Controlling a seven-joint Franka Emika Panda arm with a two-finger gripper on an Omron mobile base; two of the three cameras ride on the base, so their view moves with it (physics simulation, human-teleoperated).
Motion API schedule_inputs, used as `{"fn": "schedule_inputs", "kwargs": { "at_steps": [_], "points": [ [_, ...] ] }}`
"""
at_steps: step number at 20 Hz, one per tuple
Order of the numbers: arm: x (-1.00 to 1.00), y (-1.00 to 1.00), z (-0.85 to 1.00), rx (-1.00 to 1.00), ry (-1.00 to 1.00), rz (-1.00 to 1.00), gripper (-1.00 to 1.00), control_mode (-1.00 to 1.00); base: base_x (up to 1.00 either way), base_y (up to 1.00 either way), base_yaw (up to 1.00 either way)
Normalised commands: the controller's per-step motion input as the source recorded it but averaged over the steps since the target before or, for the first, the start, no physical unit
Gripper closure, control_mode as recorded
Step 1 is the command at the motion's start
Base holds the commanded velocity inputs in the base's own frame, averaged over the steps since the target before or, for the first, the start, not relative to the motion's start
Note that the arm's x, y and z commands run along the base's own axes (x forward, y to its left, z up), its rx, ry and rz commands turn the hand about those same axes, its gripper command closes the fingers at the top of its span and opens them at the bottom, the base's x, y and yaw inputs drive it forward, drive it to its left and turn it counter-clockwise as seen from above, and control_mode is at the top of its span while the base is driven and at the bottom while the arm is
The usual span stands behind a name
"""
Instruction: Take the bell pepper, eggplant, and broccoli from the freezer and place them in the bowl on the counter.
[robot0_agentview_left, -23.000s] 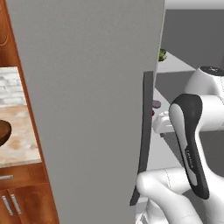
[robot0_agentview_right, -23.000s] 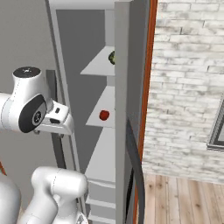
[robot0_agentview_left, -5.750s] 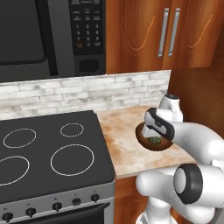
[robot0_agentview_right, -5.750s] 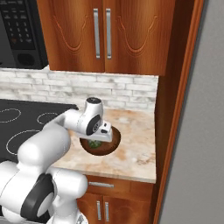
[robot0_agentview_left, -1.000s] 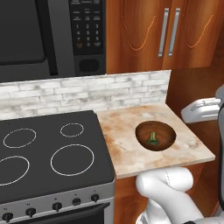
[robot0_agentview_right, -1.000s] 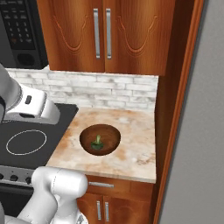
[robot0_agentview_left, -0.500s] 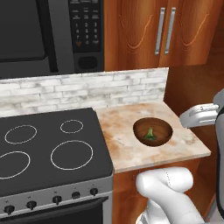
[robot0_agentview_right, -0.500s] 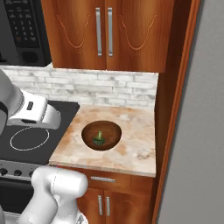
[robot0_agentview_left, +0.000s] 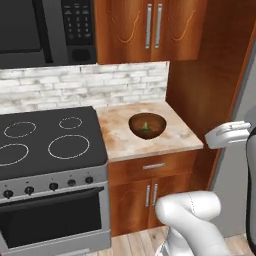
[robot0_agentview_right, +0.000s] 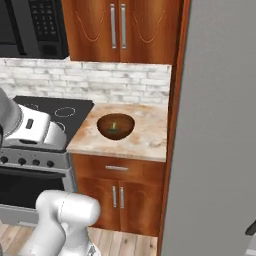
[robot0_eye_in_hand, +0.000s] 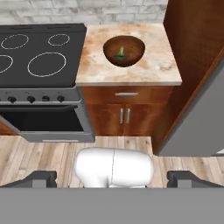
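Nearest, in the hand view, the gripper (robot0_eye_in_hand: 112, 179) hangs high above the wooden floor (robot0_eye_in_hand: 26, 157), its two dark fingertips (robot0_eye_in_hand: 41, 178) set as far apart as they go, nothing between them. Beyond it stand the reddish-brown base cabinets (robot0_eye_in_hand: 124, 116) with silver bar handles, and beside them the oven front (robot0_eye_in_hand: 43, 120) of the range.

On top, the black stove top (robot0_agentview_left: 47, 142) adjoins the beige marbled counter (robot0_agentview_left: 125, 145). The dark wooden bowl (robot0_agentview_left: 147, 124) sits toward the back of that counter, roughly midway between its left and right edges and well clear of the front edge. The broccoli (robot0_agentview_left: 145, 128) lies at the bottom of the bowl's hollow, a small green clump; it also shows in the right base view (robot0_agentview_right: 113, 127) and the hand view (robot0_eye_in_hand: 120, 54).

To the right of the counter rises a tall wooden side panel (robot0_agentview_left: 210, 75), then the flat grey freezer (robot0_agentview_right: 220, 130) door. Behind runs the pale brick backsplash (robot0_agentview_left: 85, 85), with the black microwave (robot0_agentview_left: 45, 30) and wooden upper cabinets (robot0_agentview_left: 150, 27) above.
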Motion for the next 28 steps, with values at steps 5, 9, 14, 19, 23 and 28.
{"fn": "schedule_inputs", "kwargs": {
  "at_steps": [5,9,14,19,23,28],
  "points": [
    [0.0,0.0,0.0,0.0,0.0,0.0,-1.0,1.0,0.0,-0.73,0.0],
    [0.0,0.0,0.0,0.0,0.0,0.0,-1.0,1.0,0.0,-0.68,0.0],
    [0.0,0.0,0.0,0.0,0.0,0.0,-1.0,1.0,0.0,-0.66,0.0],
    [0.0,0.0,0.0,0.0,0.0,0.0,-1.0,1.0,0.07,-0.68,-0.02],
    [0.0,0.0,0.0,0.0,0.0,0.0,-1.0,1.0,0.18,-0.65,-0.01],
    [0.0,0.0,0.0,0.0,0.0,0.0,-1.0,1.0,0.38,-0.48,0.0]
  ]
}}
